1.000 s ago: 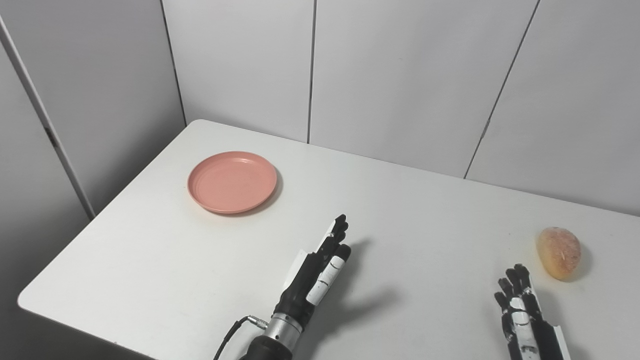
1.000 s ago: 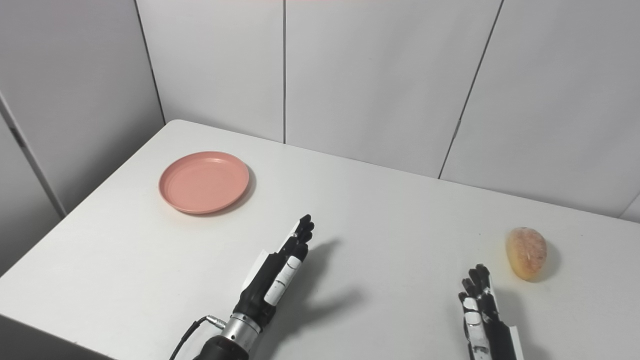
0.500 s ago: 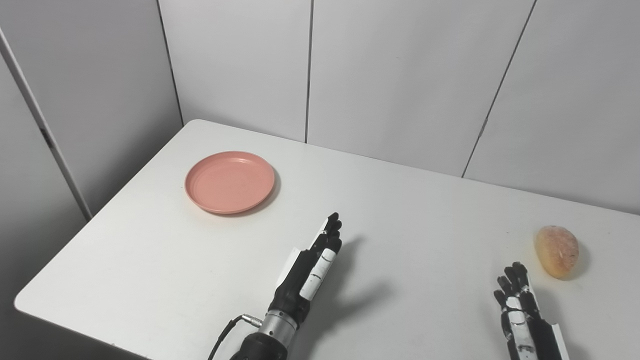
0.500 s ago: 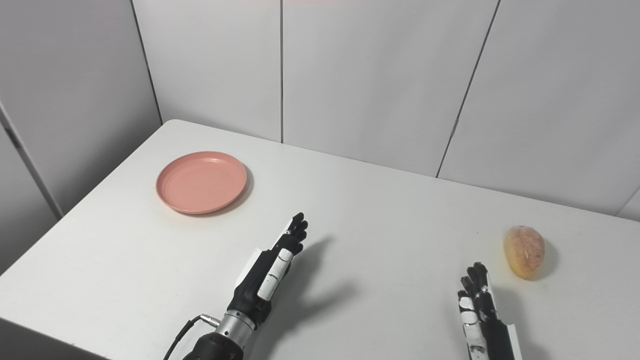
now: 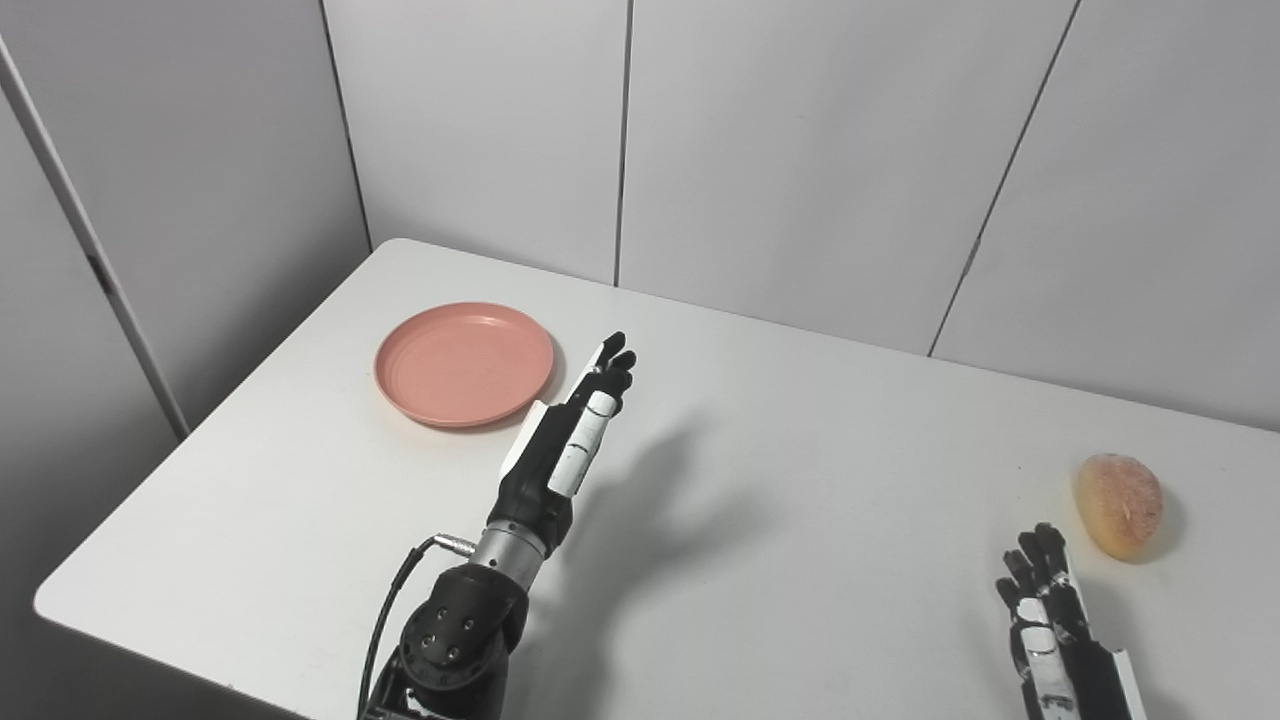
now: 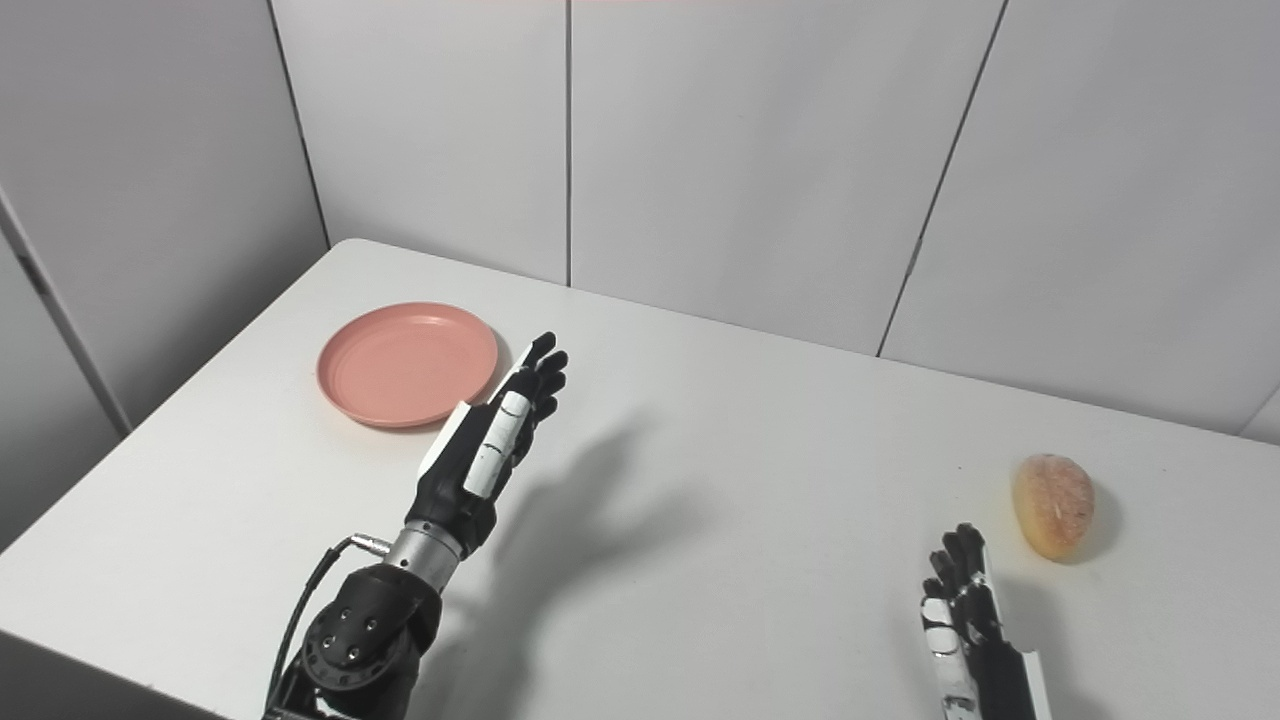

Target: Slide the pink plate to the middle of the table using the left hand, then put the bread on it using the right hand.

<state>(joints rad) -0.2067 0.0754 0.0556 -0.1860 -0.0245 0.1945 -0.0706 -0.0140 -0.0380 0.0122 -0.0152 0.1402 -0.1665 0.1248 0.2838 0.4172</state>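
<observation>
The pink plate lies empty on the far left part of the white table. My left hand is open, fingers straight, raised above the table just right of the plate's near right rim and not touching it. The bread, a golden oval roll, lies near the table's right edge. My right hand is open and empty, low at the front right, a little in front of and left of the bread. The same scene shows in the right eye view, with the plate and the bread.
Grey wall panels stand close behind the table and along its left side. The table's rounded front left corner is near my left arm. A black cable loops from the left wrist.
My left hand has risen and moved forward and left, from the table's front middle to just beside the plate's right rim. The right hand, plate and bread have stayed put.
</observation>
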